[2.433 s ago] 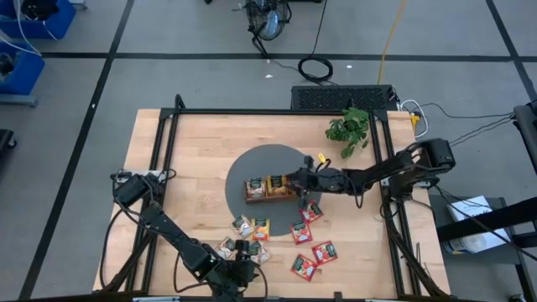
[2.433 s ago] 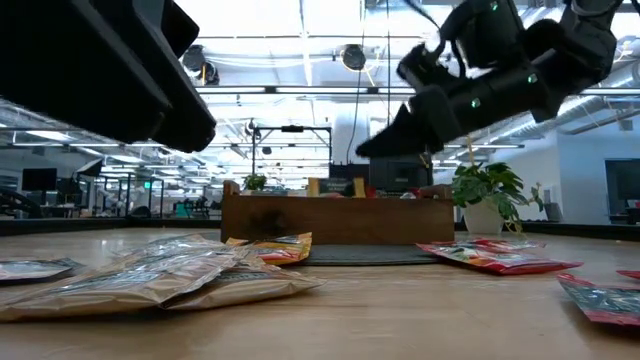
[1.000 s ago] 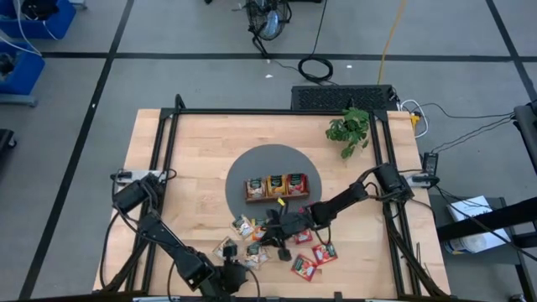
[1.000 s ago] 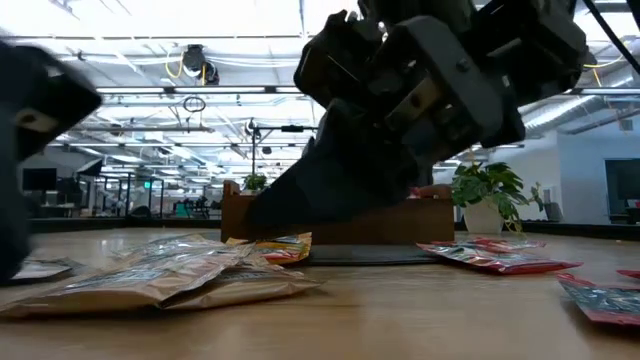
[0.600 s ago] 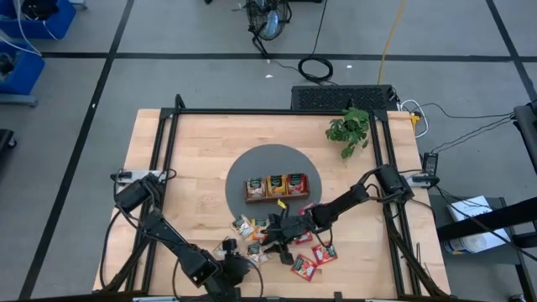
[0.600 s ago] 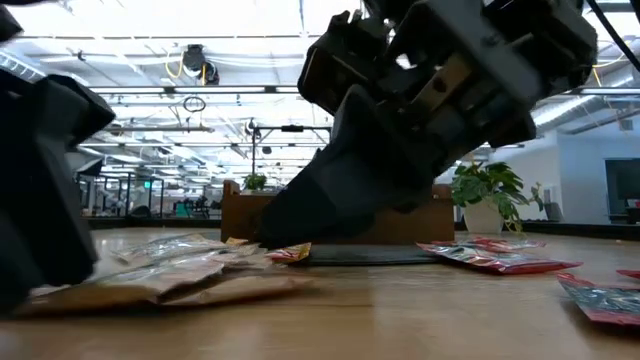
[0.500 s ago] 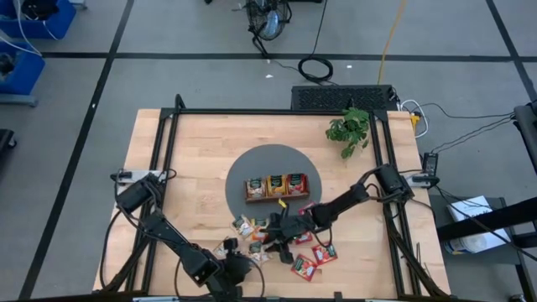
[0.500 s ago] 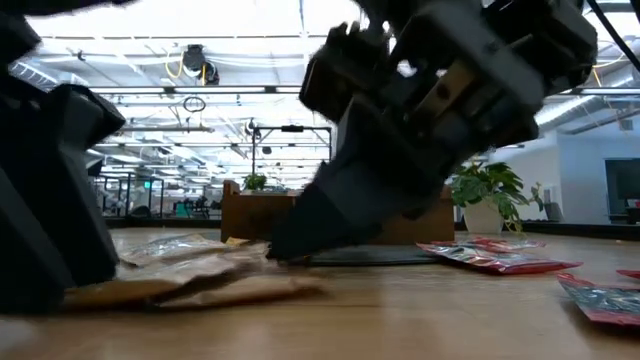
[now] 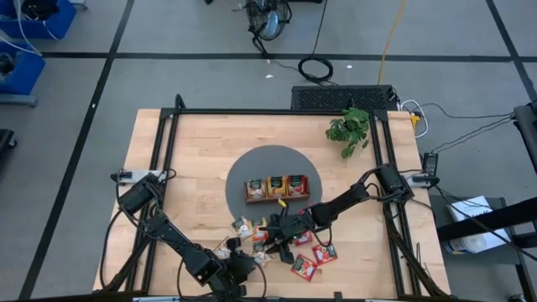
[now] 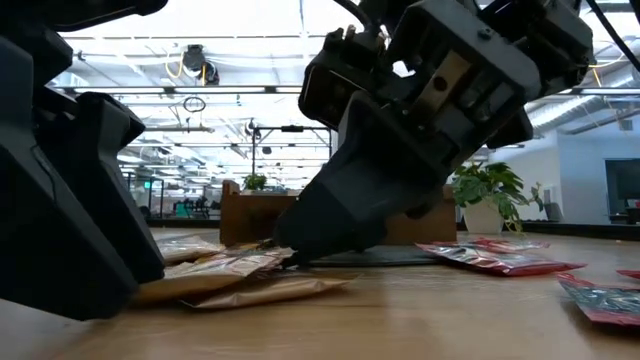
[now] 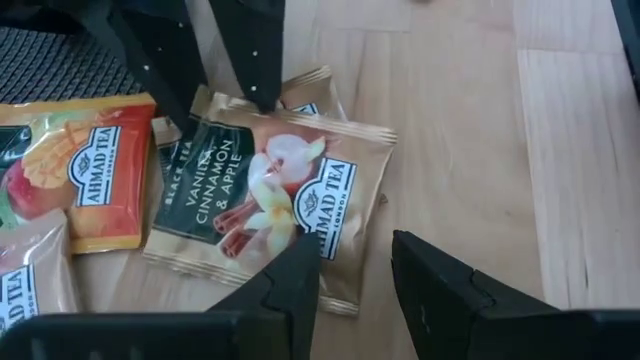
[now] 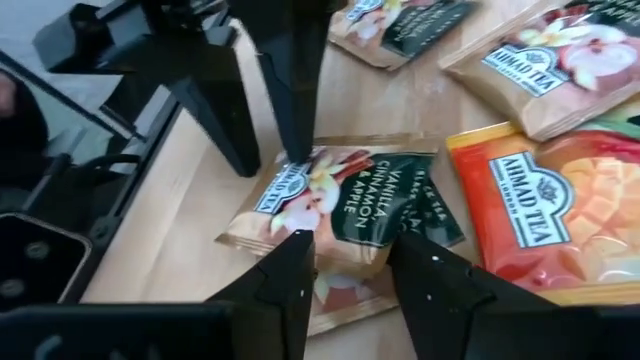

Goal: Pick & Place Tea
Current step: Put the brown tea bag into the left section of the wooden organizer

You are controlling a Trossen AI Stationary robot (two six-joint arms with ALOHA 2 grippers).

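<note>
Your right gripper and left gripper, both parted and empty, straddle one tan sachet; tray at 12 o'clock holds sachets.

— What's on the table?
— A wooden tray on a round grey mat, and a potted plant near the far right corner.

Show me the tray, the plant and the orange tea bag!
tray [image 9: 276, 199]: high view, front wall.
plant [image 9: 349, 129]: high view, leaves.
orange tea bag [image 12: 545, 228]: right wrist view, middle of the packet.
</note>
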